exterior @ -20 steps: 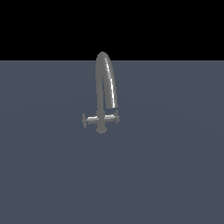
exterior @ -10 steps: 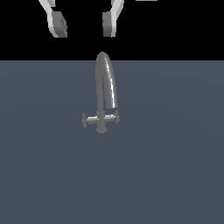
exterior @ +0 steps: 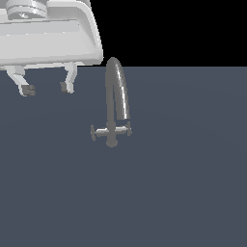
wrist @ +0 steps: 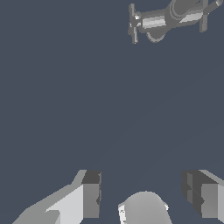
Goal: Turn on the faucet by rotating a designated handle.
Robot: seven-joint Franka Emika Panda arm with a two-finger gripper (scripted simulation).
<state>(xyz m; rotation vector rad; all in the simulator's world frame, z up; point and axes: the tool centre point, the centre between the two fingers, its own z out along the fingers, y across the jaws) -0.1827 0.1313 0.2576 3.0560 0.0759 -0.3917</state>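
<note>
The grey faucet (exterior: 114, 103) stands on the dark floor with its arched spout ending on the exterior view's right. The handle (exterior: 100, 131) is the longer shiny arm with a small crossbar, pointing to the exterior view's left. My gripper (exterior: 46, 89) hangs open and empty, above the handle and to the exterior view's left of it, apart from the faucet. In the wrist view the handle (wrist: 151, 22) and faucet base (wrist: 181, 11) lie far from my open gripper (wrist: 144, 192). Both fingers (wrist: 87, 199) show with a wide gap.
The dark grey floor (exterior: 183, 183) spreads all round the faucet. A pale rounded shape (wrist: 144, 210) shows between my fingers in the wrist view; I cannot tell what it is.
My gripper came in from the top of the exterior view and has moved down and to that view's left, still open. The faucet and handle have not moved.
</note>
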